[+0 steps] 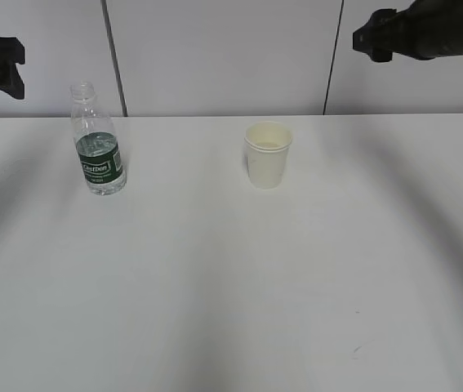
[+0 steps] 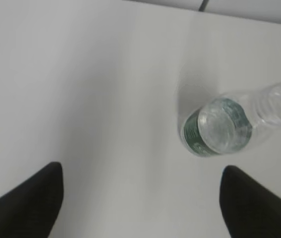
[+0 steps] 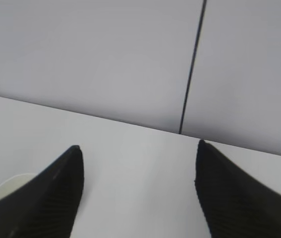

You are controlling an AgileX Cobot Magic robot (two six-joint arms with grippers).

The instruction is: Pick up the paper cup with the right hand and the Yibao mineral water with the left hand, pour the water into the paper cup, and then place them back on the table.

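Note:
The Yibao mineral water (image 1: 98, 140), clear with a dark green label and no cap, stands upright on the white table (image 1: 231, 278) at the back left. It also shows from above in the left wrist view (image 2: 224, 126). The cream paper cup (image 1: 268, 153) stands upright at the back centre; its rim peeks in at the lower left of the right wrist view (image 3: 4, 191). My left gripper (image 2: 141, 171) is open and empty, high above the table, the bottle beyond its right finger. My right gripper (image 3: 138, 148) is open and empty, raised at the upper right (image 1: 370, 37).
A grey panelled wall (image 1: 215, 49) with dark vertical seams rises behind the table's far edge. A small dark scuff mark (image 1: 356, 351) lies on the table near the front right. Soft shadows of the arms fall across the tabletop.

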